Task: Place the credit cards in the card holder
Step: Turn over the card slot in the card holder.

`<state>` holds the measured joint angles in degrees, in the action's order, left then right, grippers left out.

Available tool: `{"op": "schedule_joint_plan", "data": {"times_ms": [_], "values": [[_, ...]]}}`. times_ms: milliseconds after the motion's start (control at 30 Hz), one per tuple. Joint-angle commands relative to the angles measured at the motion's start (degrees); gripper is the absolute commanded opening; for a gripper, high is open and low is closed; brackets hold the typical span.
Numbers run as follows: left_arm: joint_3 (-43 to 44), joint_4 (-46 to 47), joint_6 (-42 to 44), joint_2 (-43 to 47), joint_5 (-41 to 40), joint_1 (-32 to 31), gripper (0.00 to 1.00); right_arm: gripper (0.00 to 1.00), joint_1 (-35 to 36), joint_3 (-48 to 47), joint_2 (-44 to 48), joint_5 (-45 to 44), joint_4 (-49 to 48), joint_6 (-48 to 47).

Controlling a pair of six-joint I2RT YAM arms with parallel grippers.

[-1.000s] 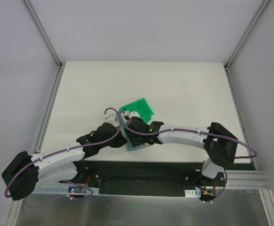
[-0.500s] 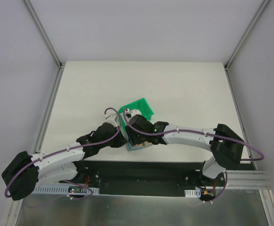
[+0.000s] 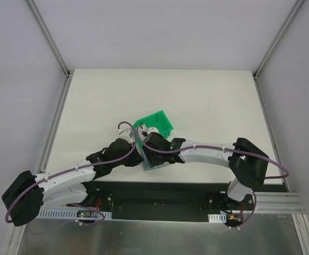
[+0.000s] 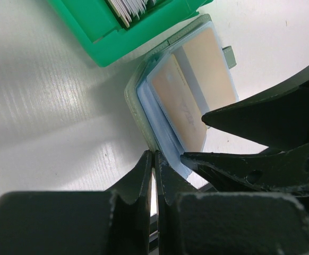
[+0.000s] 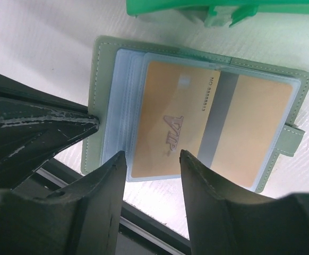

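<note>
The card holder (image 5: 105, 53) lies open at the table's near edge, also in the left wrist view (image 4: 137, 101) and the top view (image 3: 155, 164). A tan-orange credit card marked VIP (image 5: 170, 127) sits in its clear pocket, and a second tan card (image 5: 266, 125) with a grey stripe lies beside it. My left gripper (image 4: 154, 155) is shut on the holder's near leaf edge. My right gripper (image 5: 152, 159) is open, its fingers straddling the VIP card's lower edge just above it. It also shows in the left wrist view (image 4: 194, 138). Both wrists meet over the holder in the top view.
A bright green plastic bin (image 3: 157, 122) stands just beyond the holder, touching or almost touching it, with several whitish cards (image 4: 128, 8) upright inside. The table's near edge and a black rail (image 3: 160, 188) run just in front of the holder.
The right arm swung slightly right and back. Both grippers have stayed at the card holder.
</note>
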<state>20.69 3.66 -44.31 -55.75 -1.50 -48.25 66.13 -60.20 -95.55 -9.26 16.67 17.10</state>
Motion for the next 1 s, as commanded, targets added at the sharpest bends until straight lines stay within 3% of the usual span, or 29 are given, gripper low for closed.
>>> {"op": "schedule_joint_plan", "data": {"times_ms": [0, 300, 967], "values": [[0.6, 0.7, -0.3, 0.8, 0.3, 0.5, 0.0, 0.47, -0.1, -2.4, 0.6, -1.8, 1.5, 0.6], [0.8, 0.7, -0.2, 0.6, 0.3, 0.6, 0.0, 0.44, 0.0, -3.2, 2.2, -6.6, 4.9, 0.0], [0.6, 0.8, -0.2, 0.6, 0.4, 0.6, 0.0, 0.48, 0.0, -1.1, 4.1, -2.1, -0.7, 0.1]]}}
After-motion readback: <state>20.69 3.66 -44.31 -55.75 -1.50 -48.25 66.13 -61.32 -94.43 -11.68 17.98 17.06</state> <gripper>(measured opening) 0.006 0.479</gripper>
